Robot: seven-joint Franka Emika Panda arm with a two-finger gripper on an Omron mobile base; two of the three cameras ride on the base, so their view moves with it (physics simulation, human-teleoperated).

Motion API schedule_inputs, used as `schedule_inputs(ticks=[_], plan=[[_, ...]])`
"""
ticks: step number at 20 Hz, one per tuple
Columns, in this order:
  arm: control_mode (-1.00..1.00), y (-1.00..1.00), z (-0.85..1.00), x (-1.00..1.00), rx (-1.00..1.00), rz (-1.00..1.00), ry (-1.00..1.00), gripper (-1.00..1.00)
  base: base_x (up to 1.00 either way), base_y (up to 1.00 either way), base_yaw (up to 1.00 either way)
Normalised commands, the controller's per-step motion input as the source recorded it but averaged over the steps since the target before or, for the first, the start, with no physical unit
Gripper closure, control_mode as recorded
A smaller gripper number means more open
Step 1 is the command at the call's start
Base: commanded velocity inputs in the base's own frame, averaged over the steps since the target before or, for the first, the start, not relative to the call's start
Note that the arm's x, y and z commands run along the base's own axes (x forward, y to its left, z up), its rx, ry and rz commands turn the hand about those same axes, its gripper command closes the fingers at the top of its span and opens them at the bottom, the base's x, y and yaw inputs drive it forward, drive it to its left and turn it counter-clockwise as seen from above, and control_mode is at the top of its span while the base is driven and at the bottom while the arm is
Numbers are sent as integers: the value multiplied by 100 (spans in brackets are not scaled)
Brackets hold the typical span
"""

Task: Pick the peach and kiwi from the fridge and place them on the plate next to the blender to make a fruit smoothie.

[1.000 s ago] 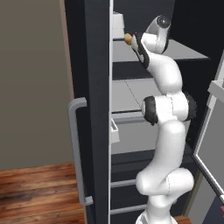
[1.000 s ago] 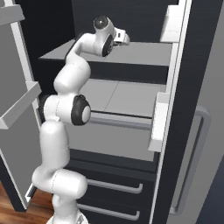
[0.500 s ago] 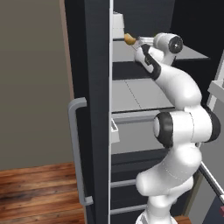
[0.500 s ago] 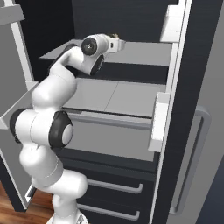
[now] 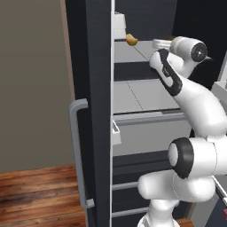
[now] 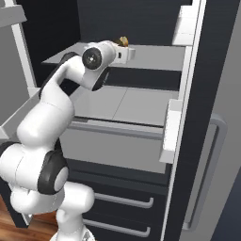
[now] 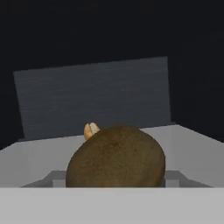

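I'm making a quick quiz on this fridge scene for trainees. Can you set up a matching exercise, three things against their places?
Things:
1. kiwi
2. peach
3. door handle

Places:
A. small, partly hidden behind the brown fruit in the hand view
B. upright on the front of the dark fridge door
C. large and closest in the hand view, held between the gripper's fingers

Pairs: 1-C, 2-A, 3-B

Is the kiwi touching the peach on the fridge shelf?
Cannot tell. In the hand view the brown kiwi is held in front and covers most of the peach, so no gap or contact shows between them.
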Motion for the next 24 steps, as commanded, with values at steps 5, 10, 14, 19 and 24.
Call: schedule_inputs(ticks=[5,10,14,19,24], plan=[[-100,5,-6,-100,2,0,26,100,0,0,0],[-100,33,-72,-100,0,0,39,100,0,0,0],[-100,29,-100,-100,-1,0,42,100,0,0,0],[-100,5,-83,-100,0,0,27,100,0,0,0],[-100,0,-7,-15,0,0,1,100,0,0,0]])
